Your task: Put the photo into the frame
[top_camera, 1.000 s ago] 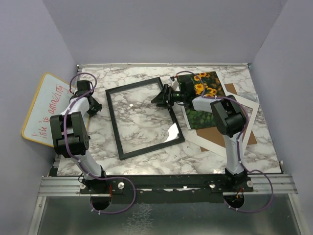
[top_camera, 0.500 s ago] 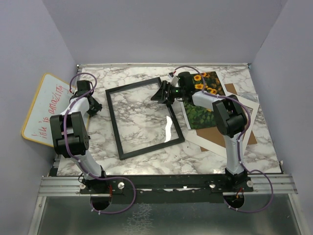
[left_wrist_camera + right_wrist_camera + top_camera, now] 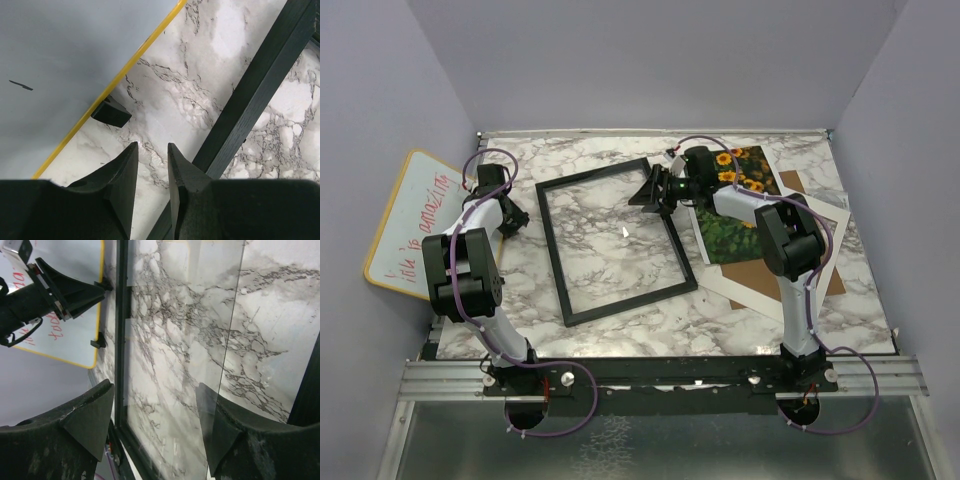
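The black frame [image 3: 552,262] lies flat mid-table with its clear pane [image 3: 180,340] inside it. Its left bar [image 3: 121,340] and the pane's edge show in the right wrist view. My right gripper [image 3: 644,192] hovers over the frame's far right corner, open wide [image 3: 154,387], holding up the pane's right edge, which crosses in front of its right finger [image 3: 220,430]. The sunflower photo [image 3: 732,212] lies face up to the right, partly under the right arm. My left gripper [image 3: 520,222] sits left of the frame [image 3: 250,95], open a narrow gap [image 3: 152,146] over bare marble.
A yellow-rimmed whiteboard [image 3: 415,225] leans at the left edge, close behind the left gripper. A white mat [image 3: 760,292] and brown backing board [image 3: 745,272] lie under the photo at the right. Grey walls enclose the table.
The bright glint on the pane has moved from the frame's near right corner to its middle. The right gripper has shifted slightly toward the far edge. The left arm is still.
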